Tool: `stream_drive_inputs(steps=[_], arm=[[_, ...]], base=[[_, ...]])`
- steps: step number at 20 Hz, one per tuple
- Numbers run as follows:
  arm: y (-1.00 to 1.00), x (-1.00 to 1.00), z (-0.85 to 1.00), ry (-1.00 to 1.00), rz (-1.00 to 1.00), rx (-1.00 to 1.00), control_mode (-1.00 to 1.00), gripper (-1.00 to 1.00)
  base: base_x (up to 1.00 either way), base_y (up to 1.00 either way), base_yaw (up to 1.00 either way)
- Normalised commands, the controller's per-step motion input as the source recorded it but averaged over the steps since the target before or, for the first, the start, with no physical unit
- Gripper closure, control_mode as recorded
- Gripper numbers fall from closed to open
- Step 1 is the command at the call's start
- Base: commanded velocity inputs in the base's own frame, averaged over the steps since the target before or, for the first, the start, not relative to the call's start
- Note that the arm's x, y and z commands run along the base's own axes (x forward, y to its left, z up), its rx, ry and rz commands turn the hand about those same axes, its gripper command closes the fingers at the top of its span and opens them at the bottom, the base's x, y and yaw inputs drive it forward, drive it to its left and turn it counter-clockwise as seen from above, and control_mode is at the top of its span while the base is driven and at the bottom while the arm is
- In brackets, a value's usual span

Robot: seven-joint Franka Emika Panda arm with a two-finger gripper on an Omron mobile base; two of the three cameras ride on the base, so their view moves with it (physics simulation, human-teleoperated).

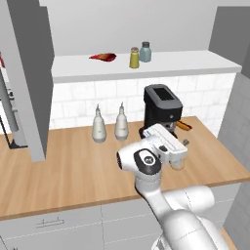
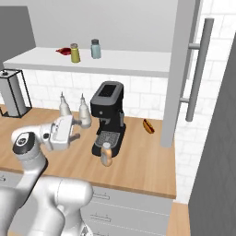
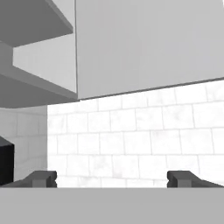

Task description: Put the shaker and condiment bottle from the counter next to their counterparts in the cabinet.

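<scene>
Condiment bottle: mostly hidden behind the robot's hand in the left base view. Red pepper: partly behind the olive shaker.

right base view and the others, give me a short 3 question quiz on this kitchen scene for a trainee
1. True or false: the blue-grey shaker stands on the cabinet shelf beside the yellow shaker.
2. Where is the condiment bottle? A) on the shelf B) on the counter in front of the coffee machine C) in the gripper
3. Fill in: the gripper's jaws are ____ and hold nothing.

Key: 1 true; 2 B; 3 open
</scene>
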Motion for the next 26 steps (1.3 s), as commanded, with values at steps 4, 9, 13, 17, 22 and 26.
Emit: stream_drive_inputs(steps=[4, 9, 13, 17, 22, 26], arm=[[-0.2, 0.0, -1.0, -0.1, -0.09, -0.01, -1.0, -1.0], [-0.24, 0.0, -1.0, -0.07, -0.07, 0.03, -1.0, -1.0], [-0.34, 0.08, -1.0, -0.02, -0.05, 0.16, -1.0, -1.0], [-0.49, 0.33, -0.95, 0.0, 0.0, 0.26, -1.0, -1.0], [-0.09, 0.09, -0.07, 0.02, 0.0, 0.07, -1.0, -1.0], [-0.04, 0.39, -0.17, -0.03, 0.05, 0.0, -1.0, -1.0]], base=[[0.0, 0.0, 0.0], [0.0, 0.0, 0.0], [0.0, 0.0, 0.0], [0.0, 0.0, 0.0], [0.0, 0.0, 0.0], [0.0, 0.0, 0.0]])
